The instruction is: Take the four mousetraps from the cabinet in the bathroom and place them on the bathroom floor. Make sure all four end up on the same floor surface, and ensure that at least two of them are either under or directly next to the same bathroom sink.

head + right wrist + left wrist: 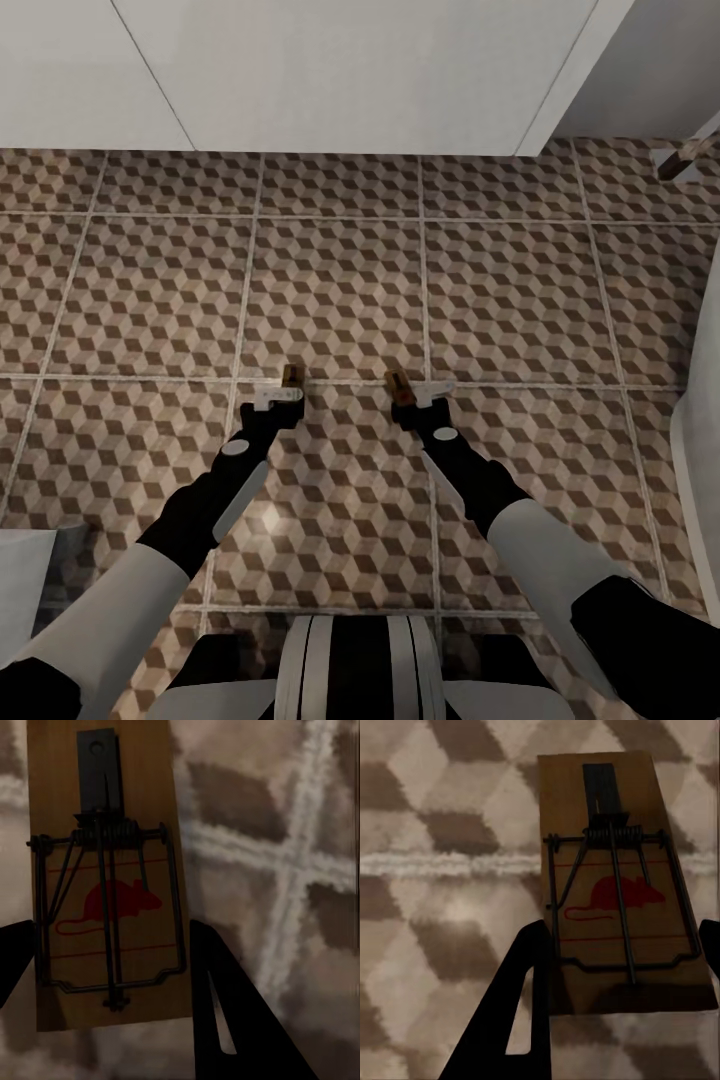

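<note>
Each of my hands holds a mousetrap above the bathroom floor (340,280), which is tiled in a brown and beige cube pattern. My left gripper (284,388) is shut on one mousetrap (291,376). In the left wrist view that mousetrap (615,885) is a brown board with a red mouse print and a dark wire spring, and the gripper (619,967) clamps its near end between black fingers (521,997). My right gripper (408,395) is shut on a second mousetrap (398,381). The right wrist view shows this mousetrap (109,885) held by the gripper (112,967) between its fingers (217,997).
A white flat-fronted unit (330,70) runs along the far edge of the tiles. A white curved edge (700,400) stands at the right and a pale grey object (25,580) at the lower left. A small brown and white item (685,160) lies at the far right.
</note>
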{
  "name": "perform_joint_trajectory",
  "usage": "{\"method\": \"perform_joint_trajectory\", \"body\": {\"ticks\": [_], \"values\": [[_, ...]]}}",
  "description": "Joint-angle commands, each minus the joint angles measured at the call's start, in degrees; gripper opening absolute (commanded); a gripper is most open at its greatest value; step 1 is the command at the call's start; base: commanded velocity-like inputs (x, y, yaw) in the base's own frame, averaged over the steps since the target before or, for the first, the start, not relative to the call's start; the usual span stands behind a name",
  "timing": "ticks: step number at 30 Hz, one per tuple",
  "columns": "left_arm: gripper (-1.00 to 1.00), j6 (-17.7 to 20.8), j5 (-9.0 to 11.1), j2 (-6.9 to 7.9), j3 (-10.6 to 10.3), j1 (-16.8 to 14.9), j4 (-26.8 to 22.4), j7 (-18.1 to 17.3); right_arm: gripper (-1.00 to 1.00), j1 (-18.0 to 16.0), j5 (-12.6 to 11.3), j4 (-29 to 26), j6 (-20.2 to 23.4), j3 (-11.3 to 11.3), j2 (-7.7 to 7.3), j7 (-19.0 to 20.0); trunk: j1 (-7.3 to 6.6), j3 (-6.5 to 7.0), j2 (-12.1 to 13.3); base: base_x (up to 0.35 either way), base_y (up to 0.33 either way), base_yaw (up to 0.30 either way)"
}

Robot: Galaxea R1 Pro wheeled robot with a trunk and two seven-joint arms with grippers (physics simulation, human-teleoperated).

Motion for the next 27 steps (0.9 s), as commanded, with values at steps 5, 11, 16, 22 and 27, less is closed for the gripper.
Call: {"method": "perform_joint_trajectory", "body": {"ticks": [5, 11, 16, 22, 27], "values": [[-1.0, -0.8, -1.5, -0.16, -0.2, 0.1, 0.5, 0.6, -1.0, 0.0, -0.8, -0.1, -0.9, 0.3, -0.08, -0.4, -0.01, -0.03, 0.0, 0.0, 0.0, 0.0], [-1.0, -1.2, -5.8, -3.19, 0.1, 0.1, 7.2, 0.5, -1.0, -0.1, -0.7, 0.0, -1.1, 0.2, 0.11, -0.3, -0.01, -0.03, 0.0, 0.0, 0.0, 0.0], [-1.0, -1.1, -7.6, -5.33, 0.3, -0.5, 12.7, 0.5, -1.0, -0.6, -0.7, 0.0, 0.3, 0.1, 0.27, -0.4, -0.01, -0.03, 0.0, 0.0, 0.0, 0.0], [-1.0, 0.0, -7.9, -6.13, 0.6, -5.7, 14.0, 0.6, -1.0, -4.0, -0.7, 0.3, 5.9, 0.1, 0.36, -0.4, -0.01, -0.03, 0.0, 0.0, 0.0, 0.0], [-1.0, 2.8, -7.9, -6.37, 3.9, -8.9, 11.2, 0.6, -1.0, -6.3, -0.7, 0.9, 6.7, 0.1, 0.6, -0.4, -0.01, -0.03, 0.0, 0.0, 0.0, 0.0]]}}
